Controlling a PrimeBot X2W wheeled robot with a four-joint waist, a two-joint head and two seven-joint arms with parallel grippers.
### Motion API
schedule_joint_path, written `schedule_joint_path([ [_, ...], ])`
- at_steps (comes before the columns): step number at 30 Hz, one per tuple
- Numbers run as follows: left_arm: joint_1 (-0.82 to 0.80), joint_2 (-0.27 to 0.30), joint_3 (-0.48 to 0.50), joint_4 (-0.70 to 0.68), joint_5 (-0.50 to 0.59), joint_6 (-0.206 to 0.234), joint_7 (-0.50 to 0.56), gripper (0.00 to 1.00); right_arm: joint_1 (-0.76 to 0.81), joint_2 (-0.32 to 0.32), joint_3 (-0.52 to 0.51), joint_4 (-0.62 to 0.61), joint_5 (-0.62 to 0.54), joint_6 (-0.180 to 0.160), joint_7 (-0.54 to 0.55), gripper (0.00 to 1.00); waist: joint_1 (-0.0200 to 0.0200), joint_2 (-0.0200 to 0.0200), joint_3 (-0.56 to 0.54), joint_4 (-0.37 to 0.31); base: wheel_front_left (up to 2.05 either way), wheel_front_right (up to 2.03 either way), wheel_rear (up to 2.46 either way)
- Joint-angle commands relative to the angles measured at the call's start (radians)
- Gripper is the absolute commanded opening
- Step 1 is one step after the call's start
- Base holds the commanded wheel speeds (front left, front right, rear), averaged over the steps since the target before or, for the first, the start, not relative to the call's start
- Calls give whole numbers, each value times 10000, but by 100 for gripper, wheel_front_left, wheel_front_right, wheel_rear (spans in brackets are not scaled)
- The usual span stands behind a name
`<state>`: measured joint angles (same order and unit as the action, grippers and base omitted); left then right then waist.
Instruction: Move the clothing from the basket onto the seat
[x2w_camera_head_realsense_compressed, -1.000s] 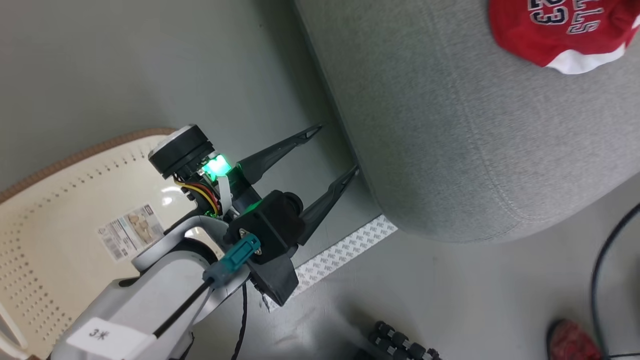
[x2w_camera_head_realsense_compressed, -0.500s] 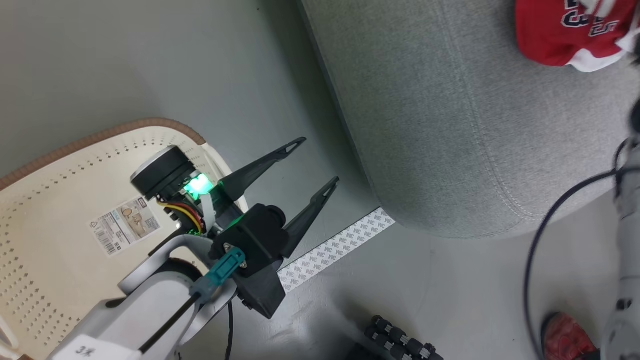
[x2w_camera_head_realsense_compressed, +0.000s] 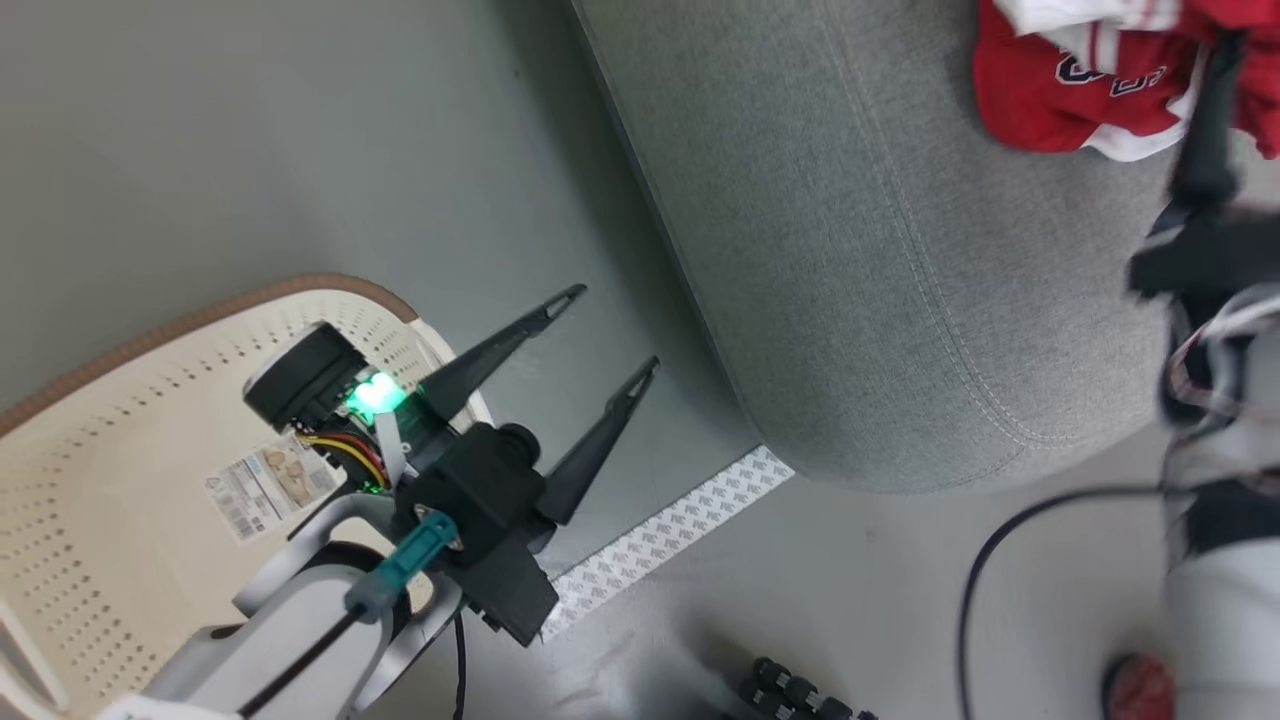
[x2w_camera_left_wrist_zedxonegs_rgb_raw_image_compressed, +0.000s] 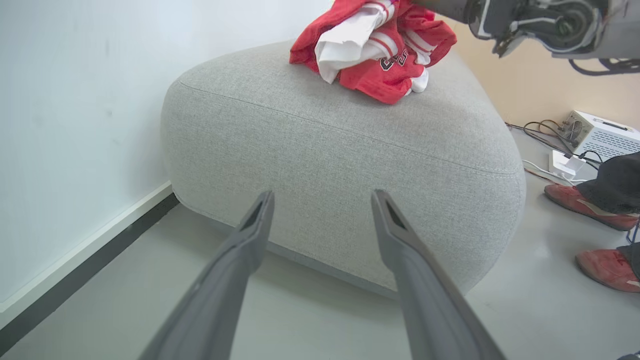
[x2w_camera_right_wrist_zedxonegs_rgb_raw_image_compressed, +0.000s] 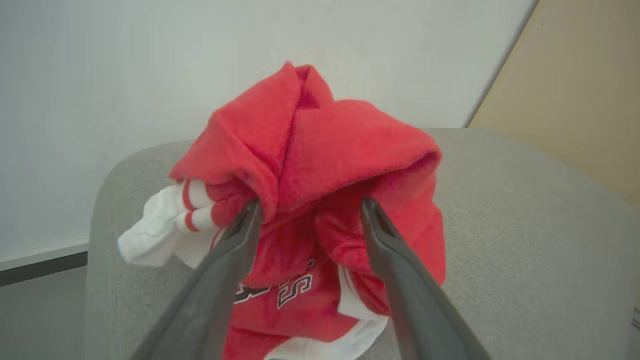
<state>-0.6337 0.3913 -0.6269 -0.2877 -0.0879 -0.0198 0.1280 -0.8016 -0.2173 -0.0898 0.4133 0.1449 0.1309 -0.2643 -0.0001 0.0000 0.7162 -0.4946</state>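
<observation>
The red, white-trimmed sports clothing (x2w_camera_right_wrist_zedxonegs_rgb_raw_image_compressed: 310, 165) is heaped at the light grey fabric seat's (x2w_camera_head_realsense_compressed: 900, 250) far edge, straddled by the spread-apart right gripper (x2w_camera_right_wrist_zedxonegs_rgb_raw_image_compressed: 306, 205), seemingly for release, while the left gripper (x2w_camera_head_realsense_compressed: 612, 328) is held parted beside the cream perforated plastic basket (x2w_camera_head_realsense_compressed: 100, 450).

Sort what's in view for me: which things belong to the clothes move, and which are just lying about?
Job:
clothing, piled on the seat
basket

Lying about:
red shoes
white box
cables
tape strip on the floor
</observation>
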Motion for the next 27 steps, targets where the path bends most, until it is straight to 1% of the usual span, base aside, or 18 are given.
schedule_joint_path([
  [1,268,-8,81,102,-149,123,-190,100,621,301,-50,-325,-278,-3,-6,100,1,0,-337,122,0,0,0],
  [6,456,-29,192,256,-278,302,-516,100,1609,741,167,-821,-642,-5,-6,100,1,0,-729,192,0,0,0],
  [10,764,-110,317,493,-463,542,-907,100,2325,998,755,-1209,-694,-5,-6,100,1,0,-1186,319,0,0,0],
  [13,955,-231,465,721,-658,734,-1265,100,2670,1071,1238,-1555,-590,-3,-8,100,1,0,-1585,524,0,0,0],
  [18,1430,-416,714,1202,-972,1092,-1963,100,3035,1173,1797,-2146,-381,-3,-8,100,1,0,-2336,1091,0,0,0],
  [23,2017,-600,1098,1805,-1412,1496,-2740,100,3297,1284,2310,-2591,-304,-3,-6,100,1,0,-3110,1824,0,0,0],
  [27,2574,-785,1630,2226,-1825,1977,-3315,100,3542,1186,2922,-2771,-275,-5,-6,100,1,0,-3703,2383,0,0,0],
])
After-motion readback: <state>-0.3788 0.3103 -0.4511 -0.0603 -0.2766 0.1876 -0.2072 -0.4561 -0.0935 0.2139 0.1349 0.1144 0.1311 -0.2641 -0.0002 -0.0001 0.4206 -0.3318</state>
